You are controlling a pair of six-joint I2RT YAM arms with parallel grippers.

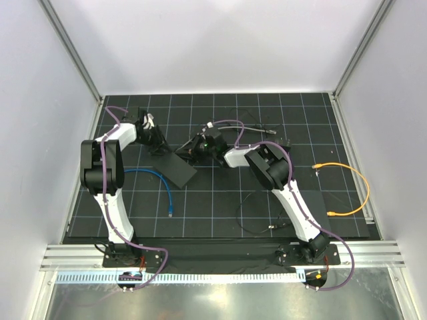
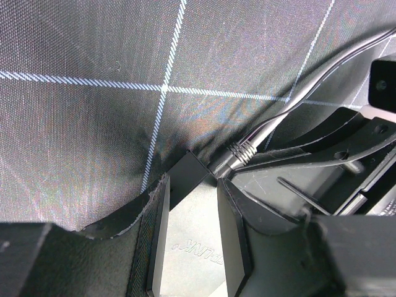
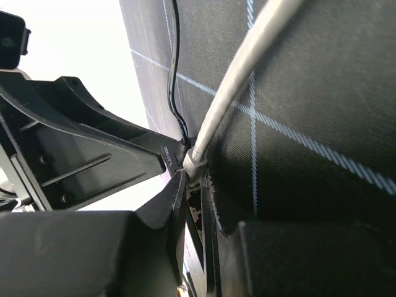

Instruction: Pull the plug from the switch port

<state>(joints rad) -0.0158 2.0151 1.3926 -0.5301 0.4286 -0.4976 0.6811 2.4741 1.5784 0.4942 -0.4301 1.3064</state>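
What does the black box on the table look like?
The black box is flat and rectangular, plastic-looking, with a small printed name on top. It sits slanted on the gridded mat. The left gripper is part open at one end. A ribbed grey plug goes into its edge near a corner.

Count on the table:

- Arms: two are standing at the near edge, left arm (image 1: 100, 167) and right arm (image 1: 283, 183).
- Grippers: two are showing, left gripper (image 2: 192, 192) and right gripper (image 3: 195, 179).
- Switch (image 1: 179, 170): one is lying on the mat.
- Mat (image 1: 280, 107): one, black and gridded, is covering the table.
- Cables: five are lying about, namely one blue cable (image 1: 167, 190), one orange cable (image 1: 359, 180), one grey cable (image 1: 230, 123) carrying one plug (image 3: 193, 159), and two thin black cables (image 1: 257, 223).
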